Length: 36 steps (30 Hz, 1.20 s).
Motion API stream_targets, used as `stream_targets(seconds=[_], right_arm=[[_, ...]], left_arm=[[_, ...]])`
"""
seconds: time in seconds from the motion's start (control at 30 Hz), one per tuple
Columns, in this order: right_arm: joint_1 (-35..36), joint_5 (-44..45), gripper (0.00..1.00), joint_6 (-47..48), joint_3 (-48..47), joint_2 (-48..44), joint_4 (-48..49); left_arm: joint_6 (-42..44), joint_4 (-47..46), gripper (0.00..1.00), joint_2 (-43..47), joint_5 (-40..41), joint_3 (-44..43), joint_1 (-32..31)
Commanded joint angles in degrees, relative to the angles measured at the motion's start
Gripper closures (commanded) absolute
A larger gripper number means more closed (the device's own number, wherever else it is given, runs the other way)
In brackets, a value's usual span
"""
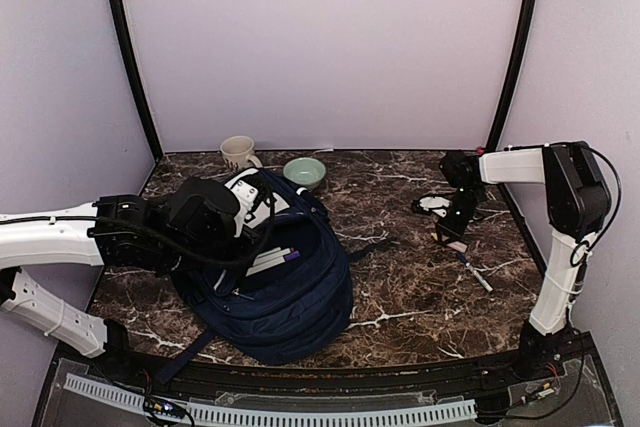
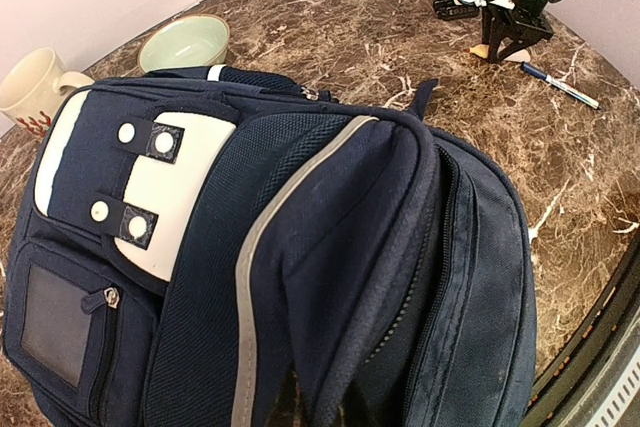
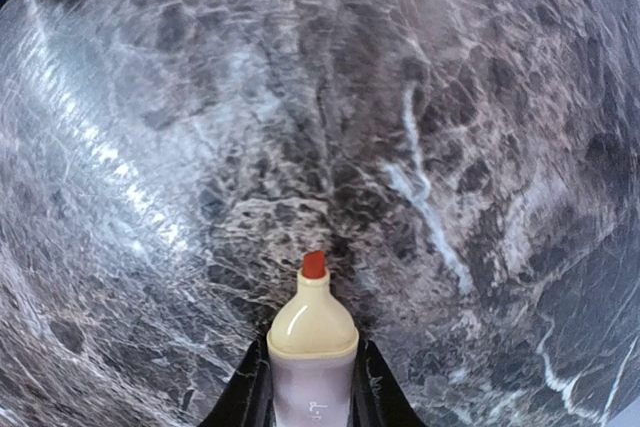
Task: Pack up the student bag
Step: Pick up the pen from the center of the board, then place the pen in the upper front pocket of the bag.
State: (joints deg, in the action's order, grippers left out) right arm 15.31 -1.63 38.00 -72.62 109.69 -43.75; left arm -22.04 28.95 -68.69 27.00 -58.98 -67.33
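Observation:
The student bag (image 1: 285,292), a navy backpack with white patches, lies at the left centre with its main compartment open, and several white markers (image 1: 272,260) lie inside. It fills the left wrist view (image 2: 300,247). My left gripper (image 1: 250,217) is over the bag's top and shut on a raised fold of its fabric, with only the dark fingertips showing at the bottom edge of the left wrist view (image 2: 320,406). My right gripper (image 1: 455,232) points down over the table at the right. It is shut on a cream marker with a bare red tip (image 3: 312,322), held just above the marble.
A cream mug (image 1: 238,152) and a green bowl (image 1: 304,171) stand behind the bag. A pen (image 1: 476,275) lies on the marble near my right gripper. The table's front rail runs along the near edge.

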Motion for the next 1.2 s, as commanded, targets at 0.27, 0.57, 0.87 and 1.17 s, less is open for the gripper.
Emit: stream_targets(seconds=[0.27, 0.57, 0.87, 1.17], right_arm=[[3.72, -7.85, 0.85, -3.28, -2.3, -8.83, -8.93], [17.02, -24.62, 0.85, -0.15, -9.01, -17.91, -15.85], [45.07, -1.25, 0.84, 5.15, -10.08, -23.15, -6.48], [62.62, 15.79, 0.85, 11.01, -15.3, -14.31, -1.25]], left_arm=[[0.77, -4.59, 1.0, -0.43, 0.7, -2.87, 0.36], [0.77, -4.58, 1.0, -0.93, 0.51, -3.15, 0.36], [1.25, -4.04, 1.0, -0.57, 0.44, -4.11, 0.53], [2.18, -3.39, 1.0, -1.7, -0.19, -6.38, 0.73]])
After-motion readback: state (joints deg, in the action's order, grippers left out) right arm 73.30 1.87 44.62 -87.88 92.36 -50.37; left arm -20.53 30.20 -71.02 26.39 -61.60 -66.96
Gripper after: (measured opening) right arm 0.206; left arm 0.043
